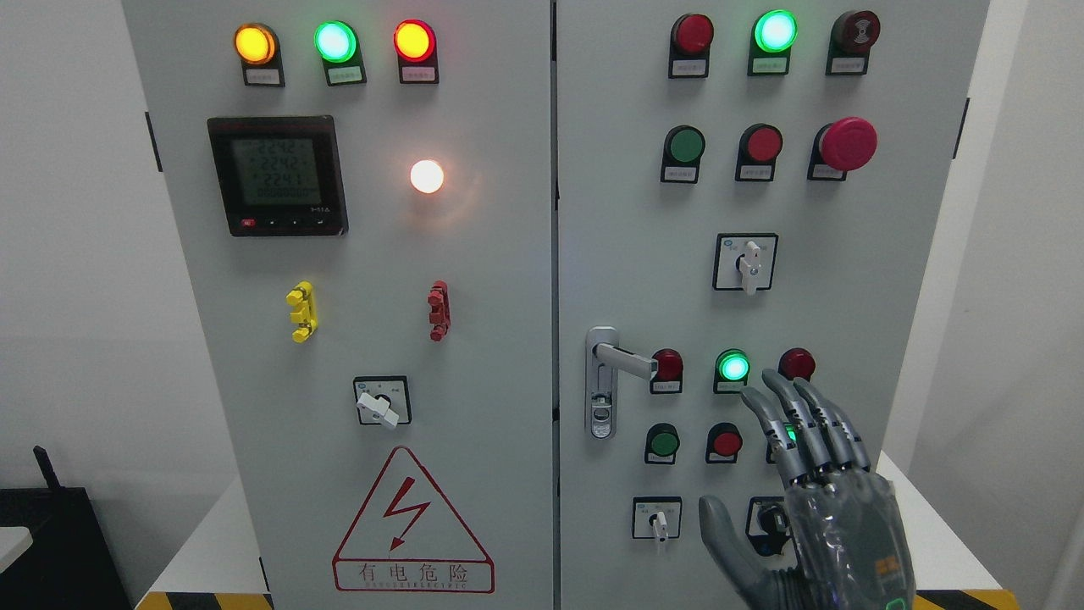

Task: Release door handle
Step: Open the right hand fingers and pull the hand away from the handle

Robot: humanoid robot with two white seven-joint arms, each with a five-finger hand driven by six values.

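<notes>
Right hand (813,474) fingers spread, grasping nothing, right of door handle (622,360) and apart — release looks done.

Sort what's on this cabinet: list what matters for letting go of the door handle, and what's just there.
Job:
door handle
right hand, open, clear of the handle

Just there:
meter
lit lamps
emergency stop
selector switch
warning triangle
yellow clip

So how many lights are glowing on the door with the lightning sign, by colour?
Yellow light: 1
Green light: 1
Red light: 1
White light: 1
Total: 4
</notes>
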